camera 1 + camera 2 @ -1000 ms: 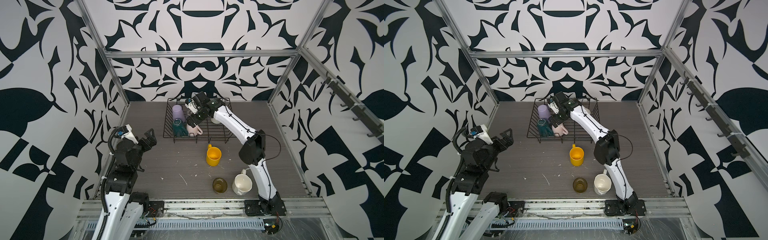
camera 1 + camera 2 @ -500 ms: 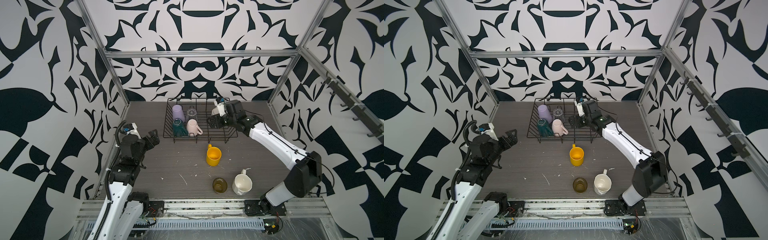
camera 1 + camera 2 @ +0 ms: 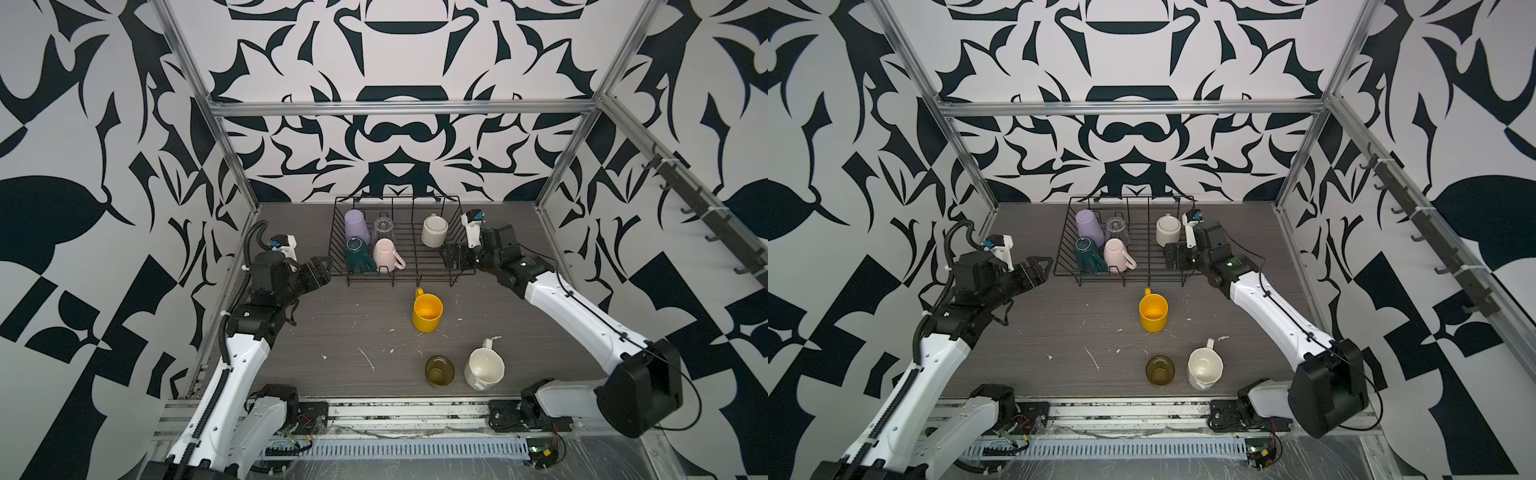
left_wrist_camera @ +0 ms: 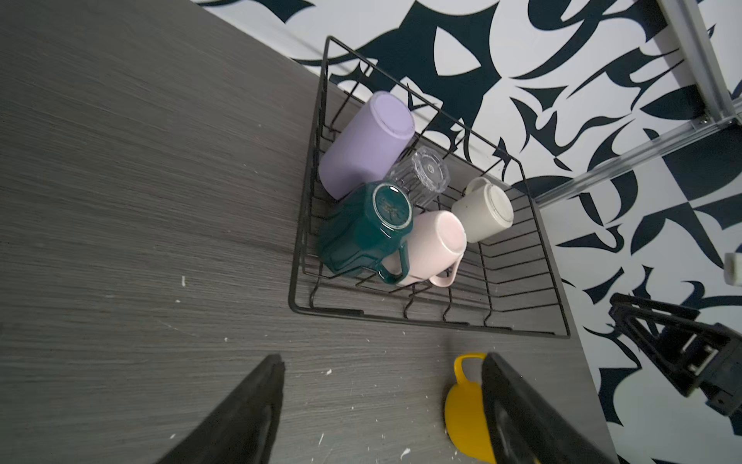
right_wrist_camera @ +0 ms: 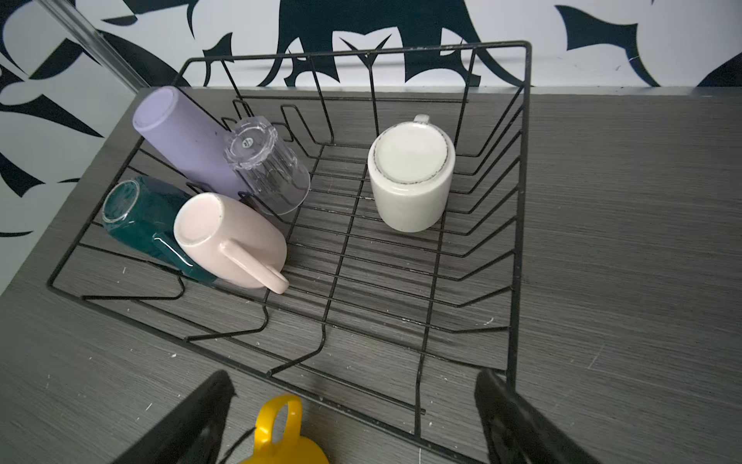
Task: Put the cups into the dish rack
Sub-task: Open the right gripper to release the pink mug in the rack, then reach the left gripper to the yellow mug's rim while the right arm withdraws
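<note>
Right tool (image 3: 453,257) now outside dish rack (image 5: 381,277), jaws apart; left tool (image 4: 381,363) likewise apart.

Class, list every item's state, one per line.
Dish rack, partly loaded
Lilac tumbler, inverted, racked
Clear glass, inverted, racked
Dark green mug, inverted, racked
Pink mug, inverted, racked
Cream mug, inverted, racked
Yellow mug, upright on table
Olive glass, upright on table
White faceted mug, upright on table
Left gripper, open
Right gripper, open

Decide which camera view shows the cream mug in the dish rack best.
The right wrist view: the cream mug sits large and close, base up. The left wrist view shows it smaller; both top views show it tiny.
</note>
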Available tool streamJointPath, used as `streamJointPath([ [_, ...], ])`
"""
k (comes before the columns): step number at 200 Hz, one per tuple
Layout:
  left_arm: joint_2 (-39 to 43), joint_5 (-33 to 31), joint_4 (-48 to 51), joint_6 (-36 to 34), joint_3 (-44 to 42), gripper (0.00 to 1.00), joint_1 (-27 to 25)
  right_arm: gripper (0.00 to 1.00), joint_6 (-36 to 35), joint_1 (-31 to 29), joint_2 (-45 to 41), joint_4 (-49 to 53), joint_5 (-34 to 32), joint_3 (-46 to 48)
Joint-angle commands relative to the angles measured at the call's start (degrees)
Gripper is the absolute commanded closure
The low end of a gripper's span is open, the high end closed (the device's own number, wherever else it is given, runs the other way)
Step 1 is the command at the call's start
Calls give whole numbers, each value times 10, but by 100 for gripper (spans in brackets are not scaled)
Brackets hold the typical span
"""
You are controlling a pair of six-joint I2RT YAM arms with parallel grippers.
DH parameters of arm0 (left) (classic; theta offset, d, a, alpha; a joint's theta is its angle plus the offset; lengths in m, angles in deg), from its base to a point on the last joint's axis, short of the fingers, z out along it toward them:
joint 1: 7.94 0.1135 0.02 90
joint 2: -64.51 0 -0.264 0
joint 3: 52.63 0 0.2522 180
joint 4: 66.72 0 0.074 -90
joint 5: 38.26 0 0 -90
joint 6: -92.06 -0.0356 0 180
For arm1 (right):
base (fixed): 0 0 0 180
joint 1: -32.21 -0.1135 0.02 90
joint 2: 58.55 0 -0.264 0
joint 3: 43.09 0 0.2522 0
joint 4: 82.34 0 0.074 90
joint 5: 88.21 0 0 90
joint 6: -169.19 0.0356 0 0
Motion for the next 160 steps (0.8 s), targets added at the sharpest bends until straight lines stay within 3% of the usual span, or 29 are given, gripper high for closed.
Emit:
streamJointPath([
  [1, -8, 48, 0, 2, 12, 21, 1, 4, 9, 5, -19, -26, -12, 8],
  [28, -9, 55, 1, 10, 11, 21, 0, 5, -1, 6, -19, 19, -6, -11],
  [75, 1, 39, -7, 5, 2, 20, 0, 19, -17, 1, -22, 139, 19, -47],
  [160, 4, 26, -23, 1, -4, 17, 0, 23, -11, -63, -43, 218, -27, -38],
])
